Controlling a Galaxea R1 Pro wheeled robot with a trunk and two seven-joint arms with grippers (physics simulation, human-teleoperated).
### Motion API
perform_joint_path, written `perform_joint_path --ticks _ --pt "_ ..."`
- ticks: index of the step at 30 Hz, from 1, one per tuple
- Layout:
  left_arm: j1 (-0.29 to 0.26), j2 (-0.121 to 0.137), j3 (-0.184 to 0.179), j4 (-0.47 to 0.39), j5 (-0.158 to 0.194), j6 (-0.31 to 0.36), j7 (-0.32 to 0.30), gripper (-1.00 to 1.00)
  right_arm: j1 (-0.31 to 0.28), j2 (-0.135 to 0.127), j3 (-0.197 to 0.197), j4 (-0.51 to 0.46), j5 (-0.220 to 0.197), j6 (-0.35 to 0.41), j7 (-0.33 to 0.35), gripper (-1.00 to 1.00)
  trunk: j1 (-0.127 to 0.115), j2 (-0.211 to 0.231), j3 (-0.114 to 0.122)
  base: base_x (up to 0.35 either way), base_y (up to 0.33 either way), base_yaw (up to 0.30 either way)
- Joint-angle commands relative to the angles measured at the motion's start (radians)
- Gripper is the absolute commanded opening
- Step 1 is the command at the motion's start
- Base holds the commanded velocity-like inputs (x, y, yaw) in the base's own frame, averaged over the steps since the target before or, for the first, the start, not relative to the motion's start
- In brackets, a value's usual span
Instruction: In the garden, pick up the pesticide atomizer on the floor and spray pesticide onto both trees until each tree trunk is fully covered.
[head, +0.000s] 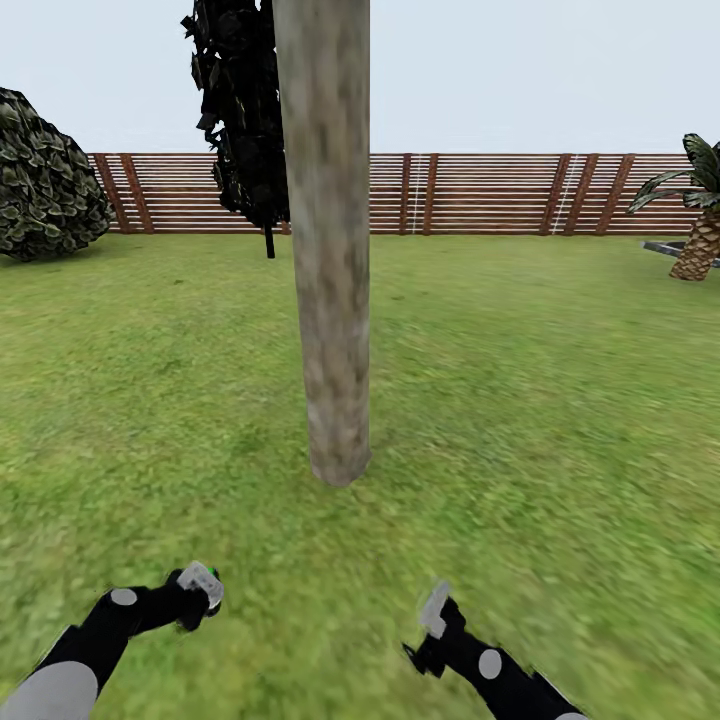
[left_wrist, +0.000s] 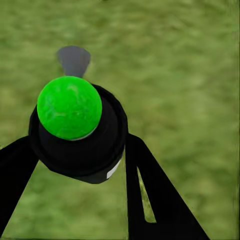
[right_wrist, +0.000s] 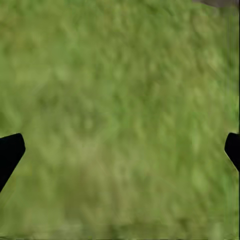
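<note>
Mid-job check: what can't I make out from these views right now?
- Trunk, head view: top and foliage cut off by the upper edge; no white specks visible, so coverage is unclear.
- Atomizer, left wrist view: body hidden behind its green cap; nozzle blurred.
- Left tool, head view: too small to judge the grip.
- Right tool, right wrist view: only fingertips at the edges, over grass.

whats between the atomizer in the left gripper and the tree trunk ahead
Only bare grass, as the head view shows: the atomizer in the left gripper sits short of the trunk, with nothing standing on the lawn between them.
</note>
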Motion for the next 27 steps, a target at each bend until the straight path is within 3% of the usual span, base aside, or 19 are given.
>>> perform_joint_path --ticks 1,2,3,5,6,10,11,12,14,17,20,22,24,25,27 --pt "0.0 -0.016 0.015 0.0 0.001 0.016 0.026 -1.0 0.0 0.0 -0.037 0.052 -0.02 -0.007 -0.09 1.0 0.0 0.0 0.0 0.0 0.0 0.0" --pt "0.0 -0.035 0.034 0.001 0.004 0.032 0.06 -1.0 0.0 -0.002 -0.095 0.117 -0.057 -0.03 -0.204 1.0 0.0 0.0 0.0 0.0 0.0 0.0" --pt "0.0 -0.046 0.046 0.005 0.007 0.043 0.079 -1.0 0.0 -0.003 -0.13 0.153 -0.083 -0.058 -0.261 1.0 0.0 0.0 0.0 0.0 0.0 0.0" --pt "0.0 -0.064 0.074 0.021 0.015 0.087 0.112 -1.0 0.001 -0.01 -0.174 0.206 -0.128 -0.131 -0.325 1.0 0.0 0.0 0.0 0.0 0.0 0.0" --pt "0.0 -0.073 0.088 0.032 0.022 0.143 0.147 -1.0 0.003 -0.03 -0.19 0.235 -0.152 -0.184 -0.347 1.0 0.0 0.0 0.0 0.0 0.0 0.0" --pt "0.0 -0.085 0.099 0.041 0.027 0.216 0.2 -1.0 0.021 -0.061 -0.205 0.265 -0.228 -0.267 -0.366 1.0 0.0 0.0 0.0 0.0 0.0 0.0" --pt "0.0 -0.089 0.1 0.041 0.027 0.224 0.206 -1.0 0.026 -0.065 -0.207 0.268 -0.262 -0.284 -0.368 1.0 0.0 0.0 0.0 0.011 0.0 0.0" --pt "0.0 -0.093 0.101 0.041 0.028 0.234 0.213 -1.0 0.032 -0.072 -0.209 0.273 -0.331 -0.302 -0.372 1.0 0.0 0.0 0.0 0.152 -0.021 0.0" --pt "0.0 -0.095 0.106 0.042 0.028 0.238 0.216 -1.0 0.035 -0.082 -0.209 0.275 -0.381 -0.31 -0.372 1.0 0.0 0.0 0.0 0.225 -0.084 0.0" --pt "0.0 -0.099 0.123 0.041 0.028 0.243 0.219 -1.0 0.036 -0.089 -0.209 0.278 -0.414 -0.314 -0.373 1.0 0.0 0.0 0.0 0.278 -0.157 0.0" --pt "-0.004 -0.124 0.141 0.028 0.028 0.288 0.221 -1.0 0.042 -0.092 -0.21 0.287 -0.43 -0.316 -0.378 1.0 0.0 0.0 0.0 0.298 -0.188 0.0" --pt "-0.009 -0.15 0.144 0.016 0.029 0.355 0.235 -1.0 0.047 -0.095 -0.214 0.289 -0.466 -0.316 -0.404 1.0 0.0 0.0 0.0 0.299 -0.196 0.0" --pt "-0.012 -0.176 0.144 0.004 0.029 0.377 0.246 -1.0 0.048 -0.095 -0.214 0.29 -0.484 -0.315 -0.415 1.0 0.0 0.0 0.0 0.298 -0.198 0.0" --pt "-0.015 -0.209 0.143 -0.015 0.028 0.392 0.261 -1.0 0.05 -0.092 -0.213 0.291 -0.496 -0.315 -0.421 1.0 0.0 0.0 0.0 0.298 -0.199 0.0" --pt "-0.016 -0.224 0.143 -0.028 0.028 0.397 0.267 -1.0 0.051 -0.088 -0.213 0.292 -0.5 -0.315 -0.423 1.0 0.0 0.0 0.0 0.299 -0.191 0.0"
